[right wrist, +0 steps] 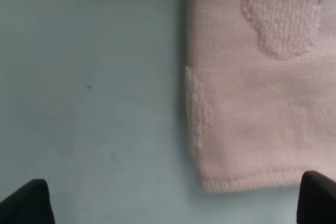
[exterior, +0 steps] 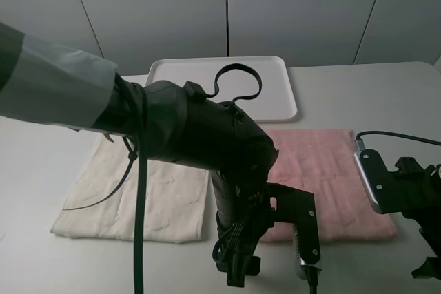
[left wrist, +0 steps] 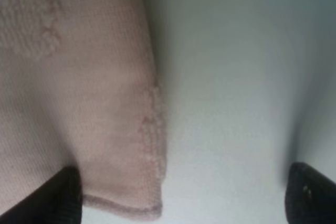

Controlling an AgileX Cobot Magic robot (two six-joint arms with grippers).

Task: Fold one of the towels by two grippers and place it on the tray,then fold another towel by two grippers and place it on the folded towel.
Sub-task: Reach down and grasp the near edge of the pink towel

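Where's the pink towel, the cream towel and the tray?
pink towel (exterior: 324,170), exterior high view, middle of cloth
cream towel (exterior: 165,197), exterior high view, middle of cloth
tray (exterior: 180,77), exterior high view, bare floor

High camera looks down across the counter (exterior: 386,94) from the robot's side; both wrist cameras hover close over opposite near corners of the pink towel (exterior: 324,170)

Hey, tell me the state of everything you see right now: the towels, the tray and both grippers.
pink towel: spread flat, not gripped
cream towel: spread flat, untouched
tray: nothing on it
left gripper: open, over a pink towel corner
right gripper: open, over another pink towel corner
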